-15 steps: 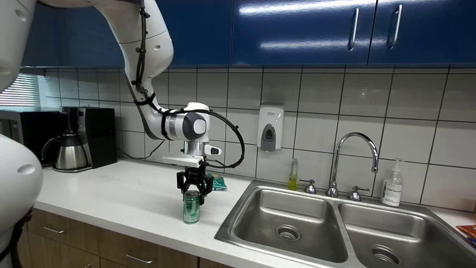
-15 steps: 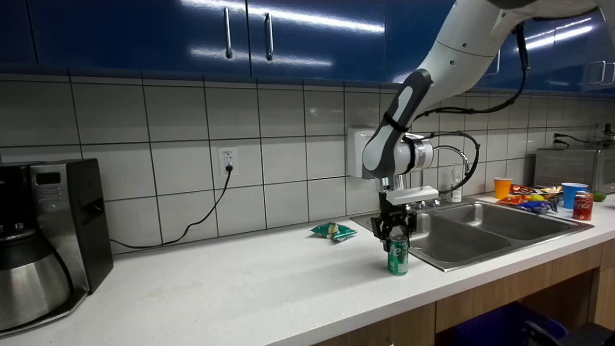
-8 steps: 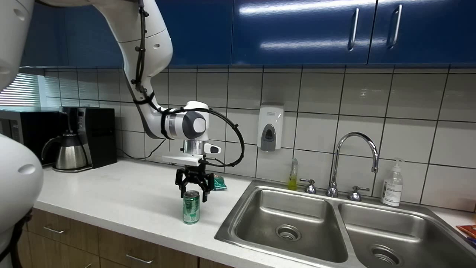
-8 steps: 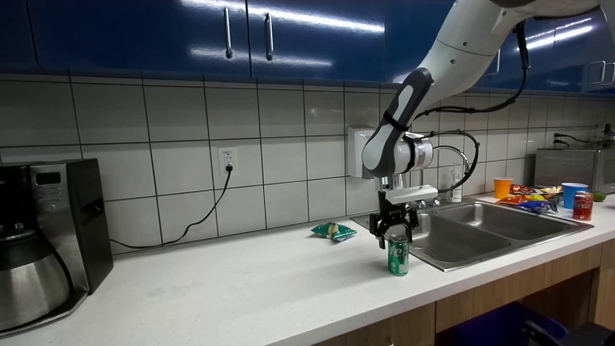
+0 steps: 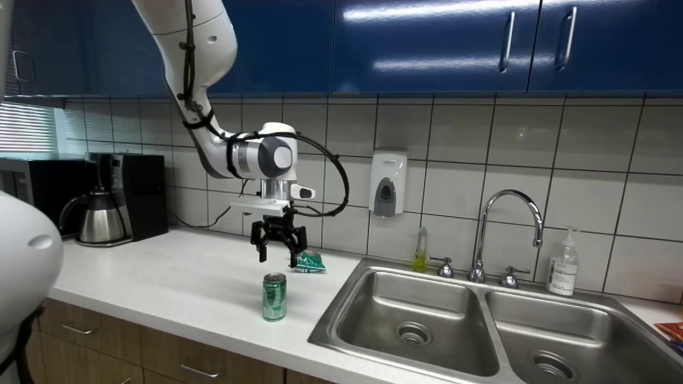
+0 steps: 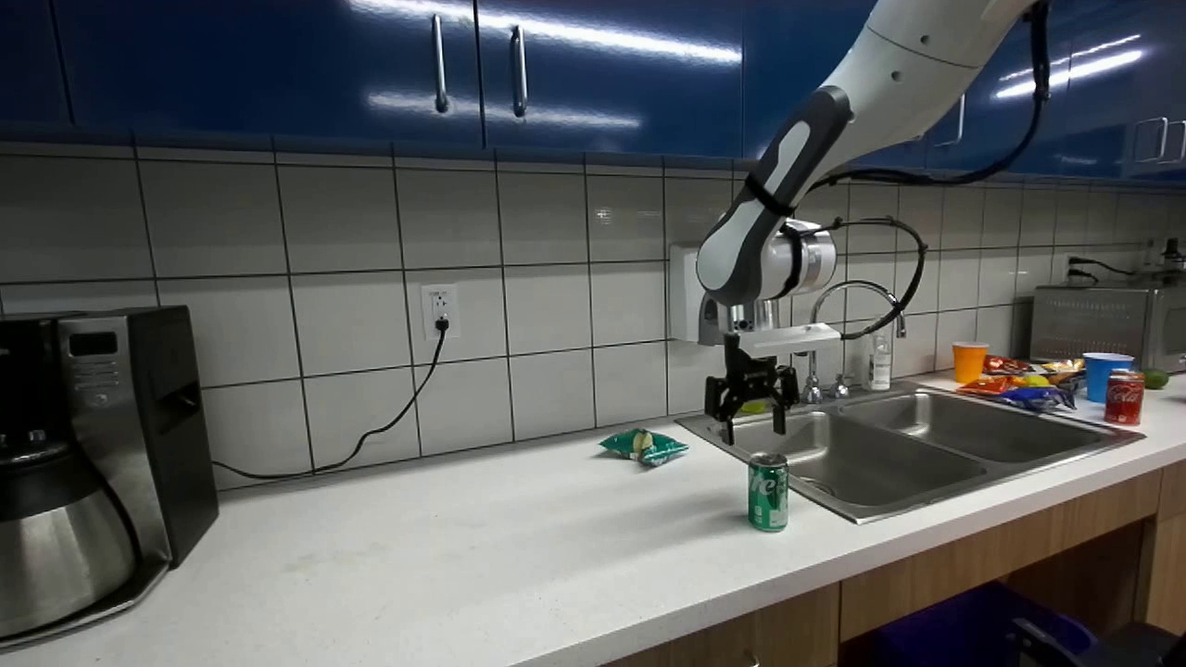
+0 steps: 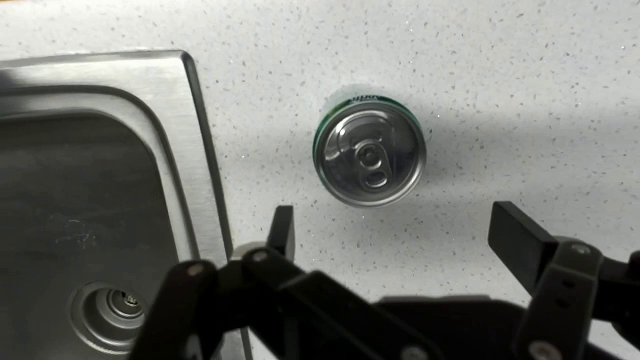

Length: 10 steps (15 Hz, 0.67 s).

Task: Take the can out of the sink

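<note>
A green can [image 5: 275, 300] stands upright on the white counter, just outside the steel sink [image 5: 330, 329]; the same can [image 6: 768, 497] shows in an exterior view beside the sink's near corner. Seen from above in the wrist view, the can [image 7: 371, 156] has its silver lid and pull tab facing up. My gripper [image 5: 278, 258] hangs over the can and apart from it. In the wrist view the gripper [image 7: 392, 225] is open, its fingers wide apart and only bare counter between them.
A green snack bag [image 6: 645, 446] lies on the counter near the wall. The faucet [image 5: 483, 234], a soap bottle [image 5: 563, 266] and a yellow-green bottle [image 5: 420, 250] stand behind the sink. Beyond it are a red can [image 6: 1124, 398], cups and snack bags. A coffee maker [image 6: 139, 417] stands at the far end.
A second ago the fingers were around the can's top. They have spread apart and let go, and the gripper has risen clear. The can has stayed in place on the counter.
</note>
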Each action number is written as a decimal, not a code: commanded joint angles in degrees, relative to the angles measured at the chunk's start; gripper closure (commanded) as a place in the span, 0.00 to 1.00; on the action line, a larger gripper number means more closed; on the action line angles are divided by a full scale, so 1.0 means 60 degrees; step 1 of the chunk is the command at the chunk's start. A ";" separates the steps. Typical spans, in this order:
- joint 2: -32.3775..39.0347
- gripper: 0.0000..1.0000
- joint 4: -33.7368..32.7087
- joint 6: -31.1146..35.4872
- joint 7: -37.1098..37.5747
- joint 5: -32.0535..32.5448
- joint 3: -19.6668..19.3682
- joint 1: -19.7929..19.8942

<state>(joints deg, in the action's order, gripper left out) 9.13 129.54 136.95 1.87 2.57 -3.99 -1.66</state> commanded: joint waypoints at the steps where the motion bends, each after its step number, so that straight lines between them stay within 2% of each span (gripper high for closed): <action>1: -0.0974 0.00 0.0385 -0.0642 0.0422 0.0347 0.0175 0.0020; 10: -0.3088 0.00 0.1293 -0.2427 0.0195 0.0202 0.0310 0.0152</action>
<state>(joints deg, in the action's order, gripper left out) -3.51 134.35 126.30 1.94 2.69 -3.33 -1.66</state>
